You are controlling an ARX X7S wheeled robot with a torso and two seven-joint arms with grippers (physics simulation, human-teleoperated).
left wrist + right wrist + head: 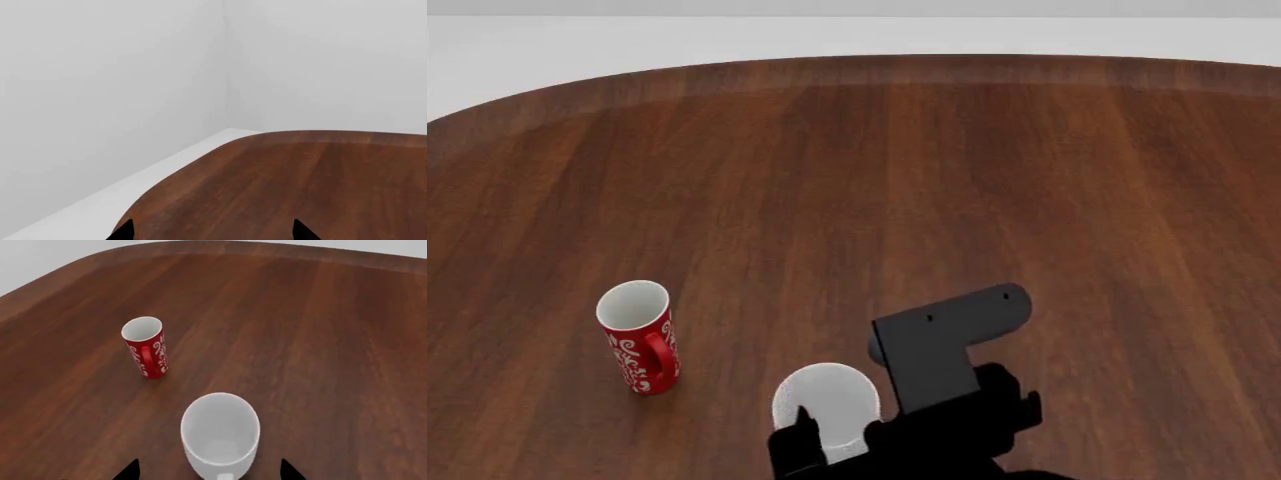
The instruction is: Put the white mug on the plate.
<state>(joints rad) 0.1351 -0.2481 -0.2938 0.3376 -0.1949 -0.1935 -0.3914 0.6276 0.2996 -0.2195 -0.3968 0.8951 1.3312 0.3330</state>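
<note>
R claw point(208, 471) is spread wide, one black tip on each side of the white mug point(220, 434), not touching it. The mug stands up straight on the brown table point(961, 180), open top up. In the head view the R claw sits right at the white mug, partly hiding it. The red mug point(641, 338) stands near the white mug, on its left, w/ a gap between. L claw point(212, 231) is spread wide too, over bare wood by a table corner.
</note>
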